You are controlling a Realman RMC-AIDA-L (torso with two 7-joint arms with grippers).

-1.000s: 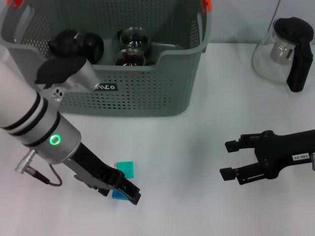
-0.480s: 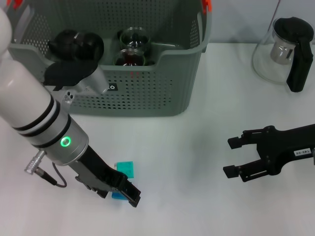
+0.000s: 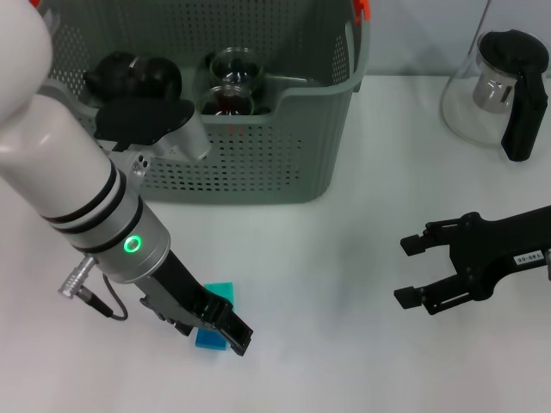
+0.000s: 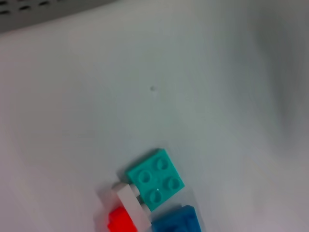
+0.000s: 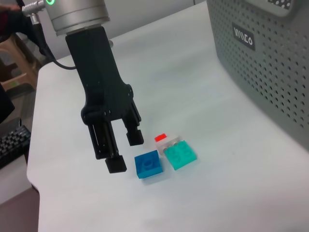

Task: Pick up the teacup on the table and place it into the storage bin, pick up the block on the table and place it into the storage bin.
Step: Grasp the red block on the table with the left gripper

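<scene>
Moved my left gripper lower, jaws apart, over blue block at table's 7 o'clock. Right gripper waited at 4 o'clock, jaws apart. Storage bin sat at 11.

I work at what looks like a lab or test bench: a plain white table set against a blank wall, a keyboard at its near edge, and staged props such as a glass coffee pot.

A glass teapot with a black handle stands on the white table.
</scene>
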